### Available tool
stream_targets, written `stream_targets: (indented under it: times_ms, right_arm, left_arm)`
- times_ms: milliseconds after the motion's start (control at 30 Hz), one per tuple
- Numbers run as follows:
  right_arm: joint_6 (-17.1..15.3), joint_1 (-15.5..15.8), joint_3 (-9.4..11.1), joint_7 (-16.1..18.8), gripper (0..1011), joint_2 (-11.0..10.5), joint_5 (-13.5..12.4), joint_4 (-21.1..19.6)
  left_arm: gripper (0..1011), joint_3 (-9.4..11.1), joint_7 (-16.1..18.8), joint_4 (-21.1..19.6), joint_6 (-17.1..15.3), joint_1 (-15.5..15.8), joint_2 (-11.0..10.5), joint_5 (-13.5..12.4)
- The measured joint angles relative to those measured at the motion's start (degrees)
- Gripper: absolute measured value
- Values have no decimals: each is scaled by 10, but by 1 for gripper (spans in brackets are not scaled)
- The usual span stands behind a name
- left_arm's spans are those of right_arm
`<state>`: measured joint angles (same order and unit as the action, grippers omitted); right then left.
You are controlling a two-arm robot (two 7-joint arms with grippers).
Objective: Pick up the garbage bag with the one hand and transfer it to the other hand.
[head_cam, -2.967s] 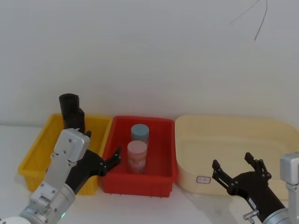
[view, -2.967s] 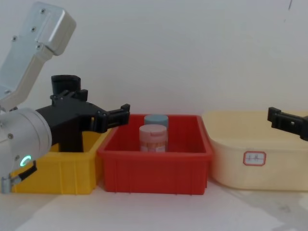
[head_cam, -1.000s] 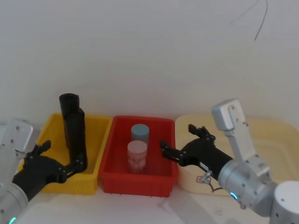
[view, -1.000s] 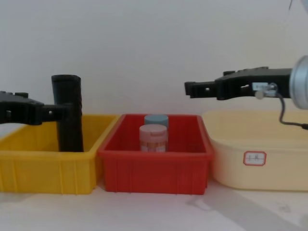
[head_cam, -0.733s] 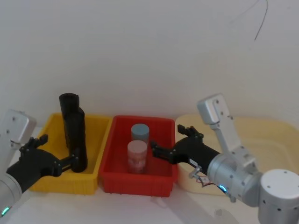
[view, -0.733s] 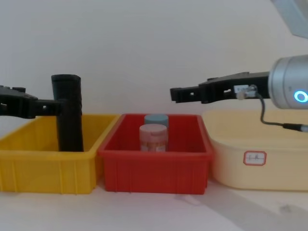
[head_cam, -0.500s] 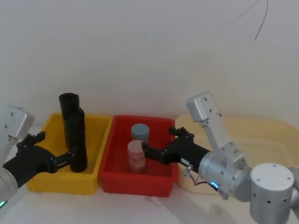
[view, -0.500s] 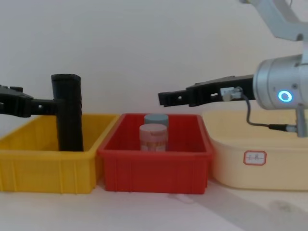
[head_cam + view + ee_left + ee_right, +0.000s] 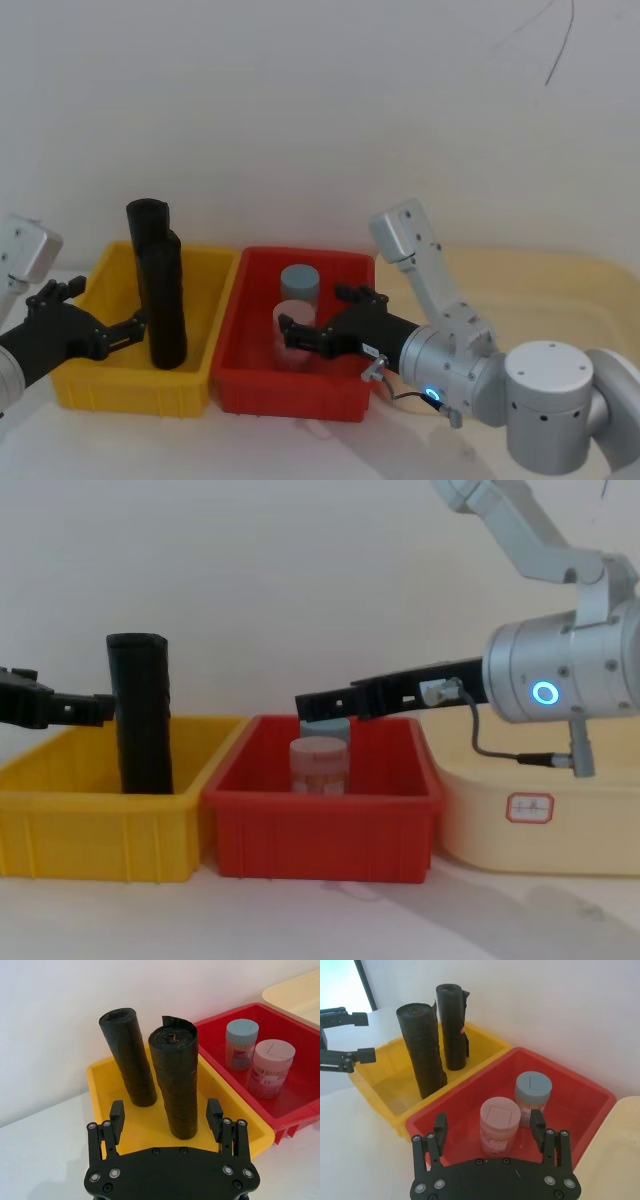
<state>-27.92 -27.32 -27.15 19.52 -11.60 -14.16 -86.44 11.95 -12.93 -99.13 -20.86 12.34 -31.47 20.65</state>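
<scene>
The garbage bag [image 9: 166,305] is the thicker black roll with a raised, notched top edge [image 9: 176,1080]. It stands upright in the yellow bin [image 9: 100,385], in front of a similar flat-ended black roll [image 9: 147,225]. My left gripper [image 9: 95,312] hovers open just left of the garbage bag [image 9: 142,720] without touching it, and the roll stands ahead between its fingers [image 9: 117,1112]. My right gripper [image 9: 315,318], the one with the blue ring, stands open over the red bin [image 9: 290,392], above the jars. It holds nothing.
The red bin [image 9: 580,1095] holds a pink-lidded jar [image 9: 500,1122] and a grey-blue-lidded jar [image 9: 534,1091]. A cream tub [image 9: 540,820] sits to the right. The three containers stand side by side against a white wall.
My right gripper has swept left from the cream tub's edge to over the red bin. My left gripper has moved left to just beside the garbage bag, which has not moved.
</scene>
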Motion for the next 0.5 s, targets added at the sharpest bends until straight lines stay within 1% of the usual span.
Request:
stream_targets:
  times_ms: [233,500]
  right_arm:
    - [-3,-9,-4,1,1000,9,-5,21]
    - [0,-20,-7,-3,999,21,-9,49]
  left_arm:
    - [1001,6,-25,35,11,24,4,0]
    - [1001,23,-58,86,25,63,15,0]
